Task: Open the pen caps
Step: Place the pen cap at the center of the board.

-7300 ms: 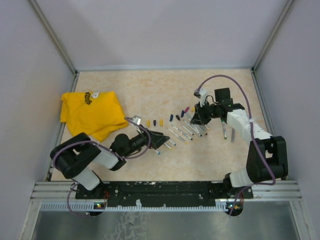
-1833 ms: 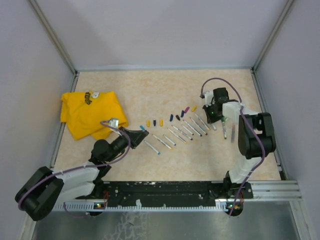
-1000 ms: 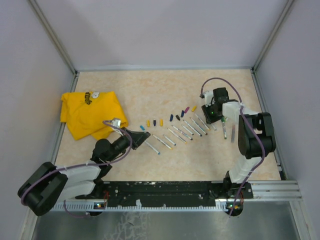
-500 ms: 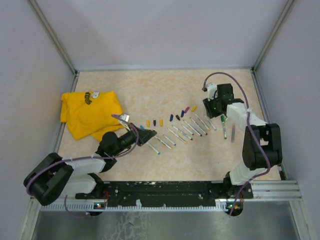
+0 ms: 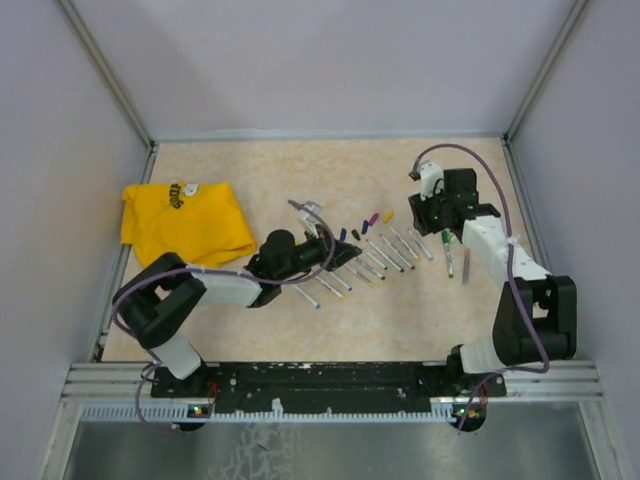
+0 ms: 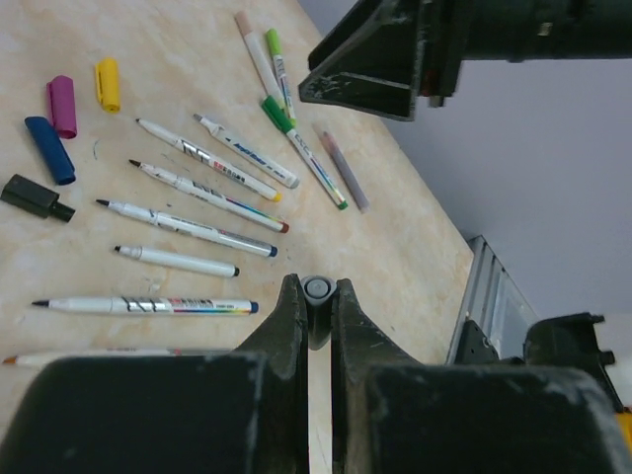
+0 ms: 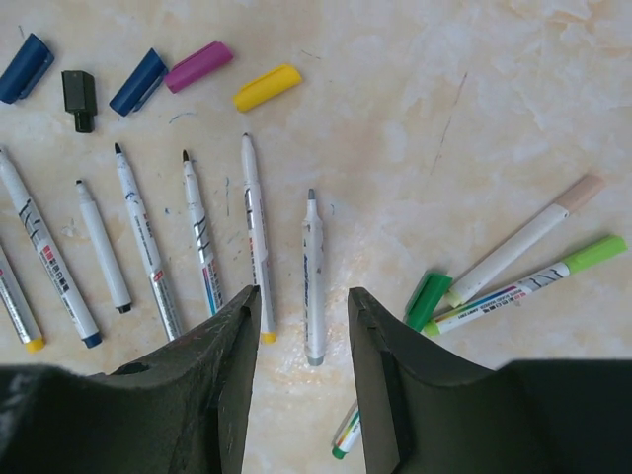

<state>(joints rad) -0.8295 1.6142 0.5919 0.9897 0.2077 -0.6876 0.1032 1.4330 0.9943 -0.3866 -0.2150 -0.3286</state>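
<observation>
The left tool (image 5: 350,256) reaches low over the row of uncapped pens (image 7: 197,242) in the middle of the mottled beige worktop (image 5: 300,170). Its fingers are pressed almost together on a small grey round-ended piece (image 6: 317,288), seen end-on in the left wrist view; I cannot tell whether it is a cap or the end of a barrel. The right tool (image 7: 299,306) hangs above the right end of the same row, its fingers standing apart with nothing between them. The loose pen caps (image 5: 365,226) lie in a short slanting line on the far side of the pen tips, apart from the barrels. They are a yellow cap (image 7: 267,87), a magenta cap (image 7: 197,66) lying end to end with a blue cap (image 7: 138,81), a black cap (image 7: 79,99) and a second blue cap (image 7: 27,66). The bare pens lie side by side with their tips toward those caps. To the right of the row lie pens with caps on: a beige-capped pen (image 7: 523,237), a light-green-capped pen (image 7: 553,272) just beside it, and a dark green cap (image 7: 427,299) on a third pen, close to the ends of those two. A crumpled yellow cloth (image 5: 185,225) lies at the left of the worktop, well apart from the pens.
</observation>
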